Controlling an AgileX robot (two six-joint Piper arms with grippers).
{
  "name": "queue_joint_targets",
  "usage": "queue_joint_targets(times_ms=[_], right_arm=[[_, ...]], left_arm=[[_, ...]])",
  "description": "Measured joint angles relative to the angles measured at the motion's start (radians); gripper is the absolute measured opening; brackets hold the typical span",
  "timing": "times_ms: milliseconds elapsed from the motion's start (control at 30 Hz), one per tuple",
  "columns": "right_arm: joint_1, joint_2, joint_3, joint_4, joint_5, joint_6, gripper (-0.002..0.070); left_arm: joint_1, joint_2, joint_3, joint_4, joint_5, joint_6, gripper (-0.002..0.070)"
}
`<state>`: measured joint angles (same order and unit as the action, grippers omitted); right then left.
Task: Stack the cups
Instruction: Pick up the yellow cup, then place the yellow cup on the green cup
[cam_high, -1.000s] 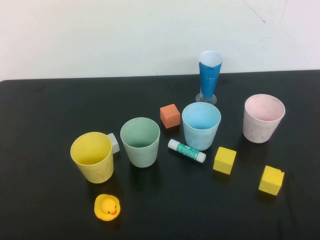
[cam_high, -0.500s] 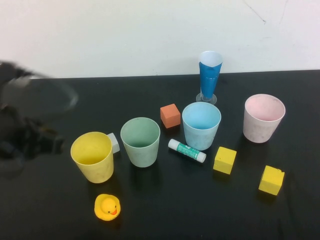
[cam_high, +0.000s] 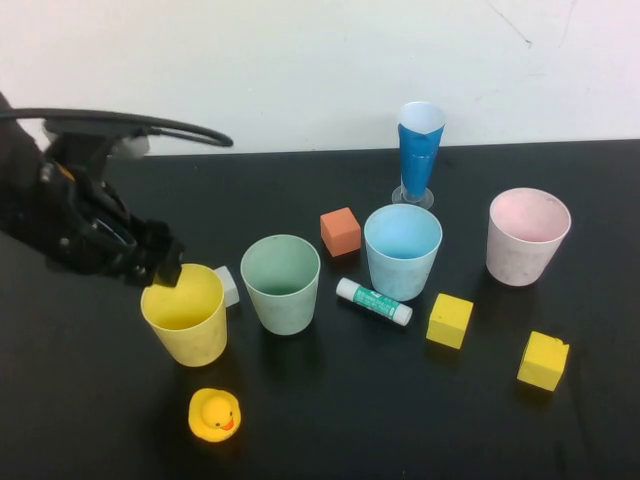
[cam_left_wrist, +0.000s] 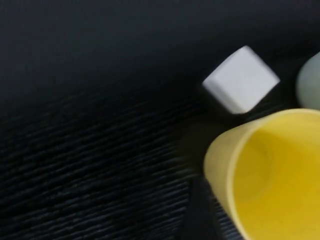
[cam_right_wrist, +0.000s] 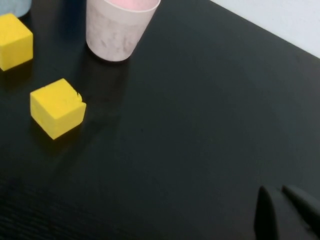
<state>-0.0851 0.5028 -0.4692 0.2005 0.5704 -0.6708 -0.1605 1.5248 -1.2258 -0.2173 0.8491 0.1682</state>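
Note:
Four cups stand upright and apart on the black table: yellow (cam_high: 185, 315), pale green (cam_high: 281, 285), light blue (cam_high: 402, 250) and pale pink (cam_high: 527, 237). My left gripper (cam_high: 165, 268) hovers at the yellow cup's far-left rim and is open. In the left wrist view one dark finger (cam_left_wrist: 200, 215) sits just outside the yellow cup's (cam_left_wrist: 270, 175) wall; the other finger is out of frame. My right gripper (cam_right_wrist: 280, 202) is absent from the high view. In its wrist view its tips lie close together, shut and empty, over bare table away from the pink cup (cam_right_wrist: 120, 25).
A tall dark-blue cone glass (cam_high: 419, 150) stands behind the blue cup. Around the cups lie an orange cube (cam_high: 340, 231), a white cube (cam_high: 228, 285), a glue stick (cam_high: 374, 301), two yellow cubes (cam_high: 449, 320) (cam_high: 543, 360) and a rubber duck (cam_high: 214, 414).
My left arm has swung in from the left edge to the yellow cup's rim and its jaws have opened. The cups have not moved; the right gripper has come lower.

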Motion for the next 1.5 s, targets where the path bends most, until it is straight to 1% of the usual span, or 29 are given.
queue_joint_targets(times_ms=[100,233,300,400,433,500,633,767,867,967,1100,1433,1500], right_arm=[[0.0,0.0,0.0,0.002,-0.002,-0.002,-0.0003],[0.0,0.0,0.0,0.004,-0.004,-0.004,-0.0003],[0.0,0.0,0.0,0.004,-0.006,-0.006,-0.0003],[0.0,0.0,0.0,0.004,-0.008,-0.006,-0.0003],[0.0,0.0,0.0,0.004,-0.008,-0.006,-0.0003],[0.0,0.0,0.0,0.004,-0.008,-0.006,-0.0003],[0.0,0.0,0.0,0.004,-0.009,-0.006,-0.0003],[0.0,0.0,0.014,0.008,-0.027,-0.008,-0.0003],[0.0,0.0,0.034,0.018,-0.039,-0.009,-0.0003],[0.0,0.0,0.038,0.021,-0.051,-0.013,-0.0003],[0.0,0.0,0.038,0.028,-0.059,-0.026,-0.0003],[0.0,0.0,0.038,0.038,-0.074,-0.032,-0.0003],[0.0,0.0,0.038,0.038,-0.074,-0.032,-0.0003]], left_arm=[[0.0,0.048,0.0,0.006,0.0,0.0,0.043],[0.0,0.108,0.0,0.008,-0.002,0.0,0.034],[0.0,0.126,0.0,0.008,-0.006,0.0,0.0263],[0.0,0.14,0.0,0.008,-0.01,0.007,0.0113],[0.0,0.142,0.0,0.008,-0.012,0.008,0.0074],[0.0,0.144,-0.003,0.008,-0.014,0.011,0.0032],[-0.001,0.142,-0.042,0.006,0.025,0.012,0.0013],[-0.001,0.113,-0.158,-0.004,0.111,0.012,0.0009],[-0.001,0.095,-0.259,-0.059,0.176,0.012,0.0009],[-0.001,0.093,-0.335,-0.139,0.211,0.046,0.0009],[-0.008,0.094,-0.359,-0.222,0.209,0.093,0.0008],[-0.085,0.196,-0.359,-0.176,0.192,0.108,0.001],[-0.096,0.21,-0.359,-0.16,0.181,0.101,0.0034]])
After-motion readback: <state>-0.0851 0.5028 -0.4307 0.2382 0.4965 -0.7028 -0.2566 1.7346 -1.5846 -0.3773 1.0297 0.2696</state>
